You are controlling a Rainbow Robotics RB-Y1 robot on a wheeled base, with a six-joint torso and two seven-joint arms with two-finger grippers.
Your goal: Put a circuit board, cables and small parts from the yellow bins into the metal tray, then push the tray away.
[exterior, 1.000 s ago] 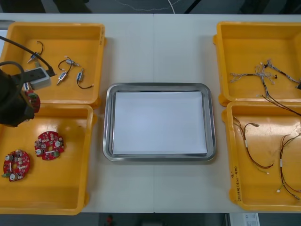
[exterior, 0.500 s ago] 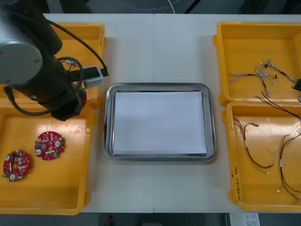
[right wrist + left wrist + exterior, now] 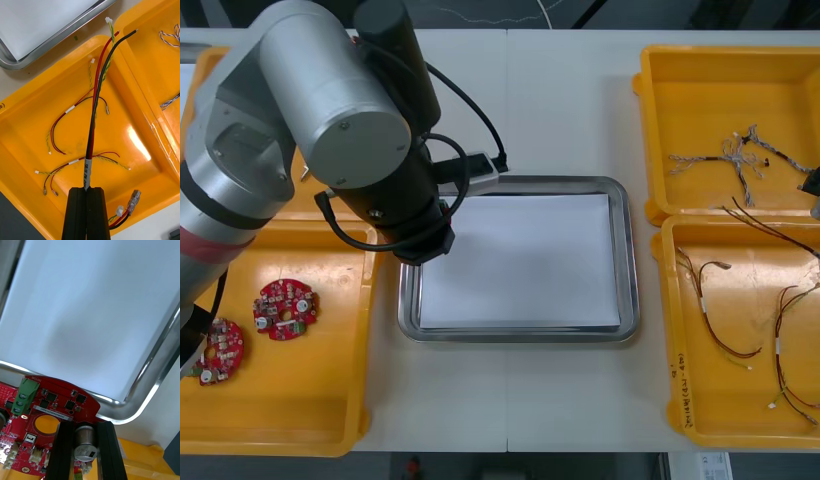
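Left gripper (image 3: pixel 85 429) clenched on board (image 3: pixel 45 416) by one small cylinder, above tray (image 3: pixel 630 262) left rim, frame centre-left. Risk: board pivots, drops onto rim. Right gripper (image 3: pixel 89 195) clamps cable (image 3: pixel 98 93) over bin (image 3: pixel 30 123), frame right; may snag.

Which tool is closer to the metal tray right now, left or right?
Left. The left tool, shut on a circuit board, hangs over the left rim of the metal tray; the right tool holds a red and black cable over a yellow bin beside it.
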